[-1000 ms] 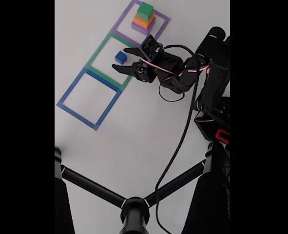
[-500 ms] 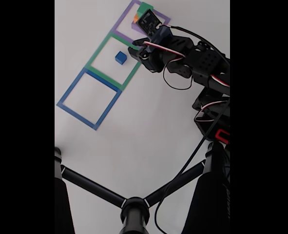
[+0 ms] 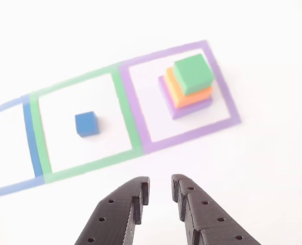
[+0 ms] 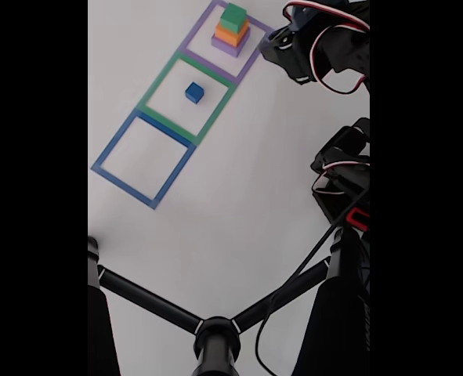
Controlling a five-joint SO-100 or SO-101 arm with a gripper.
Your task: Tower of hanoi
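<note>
A: So, the green block point(image 3: 193, 73) tops orange point(image 3: 187, 95) and purple point(image 3: 191, 108) in the purple outline point(image 3: 191, 133), at one o'clock of the gripper point(image 3: 160, 187); blue point(image 3: 86, 123) sits at ten.

B: Fingers are slightly spread, holding nothing. I reckon a low grab on green could drag orange along.

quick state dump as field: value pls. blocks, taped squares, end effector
blue block: alone on the table inside the green taped square
stack: green block on orange block on purple block, inside the purple taped square
blue taped square: nothing inside it in the fixed view
end effector: fingers slightly apart, holding nothing, outside the squares at the near edge of the other view
fingers: black, touching no block
</note>
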